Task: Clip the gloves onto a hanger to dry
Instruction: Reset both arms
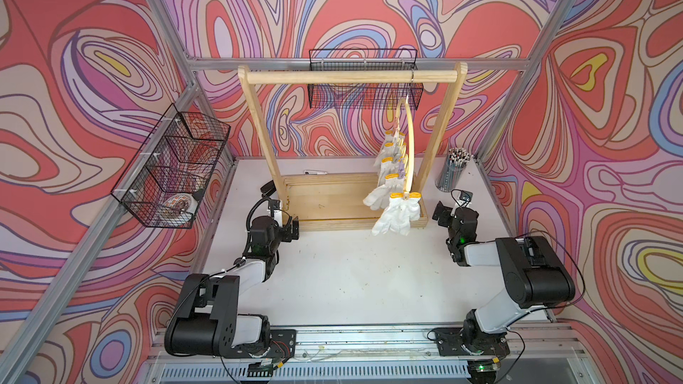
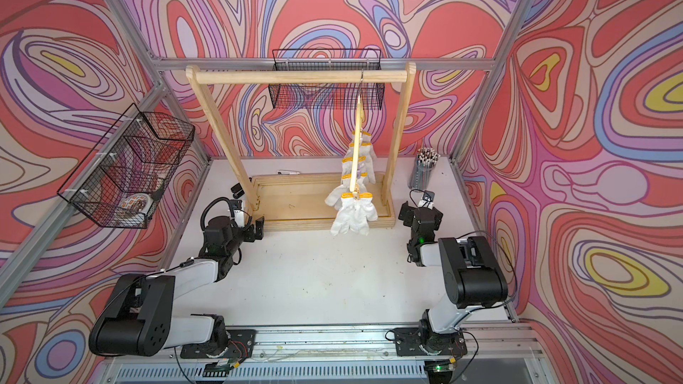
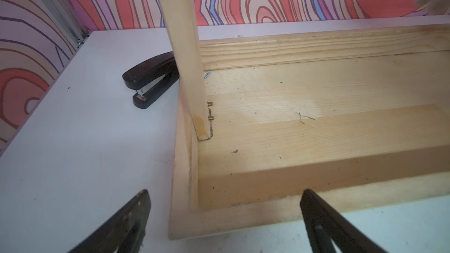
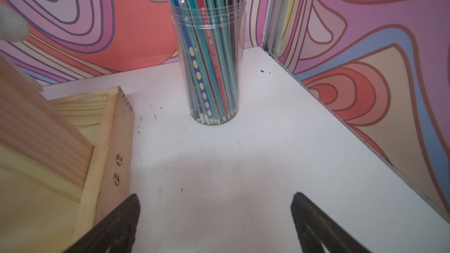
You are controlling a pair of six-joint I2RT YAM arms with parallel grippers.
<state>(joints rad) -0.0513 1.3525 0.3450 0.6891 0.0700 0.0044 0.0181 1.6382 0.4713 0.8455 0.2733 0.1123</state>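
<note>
1. Under the wooden rail frame, toward its right end, the hanger hangs by its metal hook from the crossbar, seen nearly edge-on in both top views.
2. Along the hanger, the gloves are clipped by their yellow-edged cuffs in a row running front to back, fingers pointing down. The nearest pair hangs above the front right part of the frame's base tray.
3. None of the gloves lies on the table in the top views.
4. The left gripper sits low by the front left corner of the base tray, its jaws spread wide with nothing between them.
5. The right gripper sits low just off the tray's right end, jaws likewise wide apart and empty, well apart from the gloves.
6. A black stapler lies on the table beside the frame's left post.
7. A clear jar of pencils stands in the back right corner.
8. Two black wire baskets are mounted on the walls: one on the back wall behind the rail, one on the left wall.
</note>
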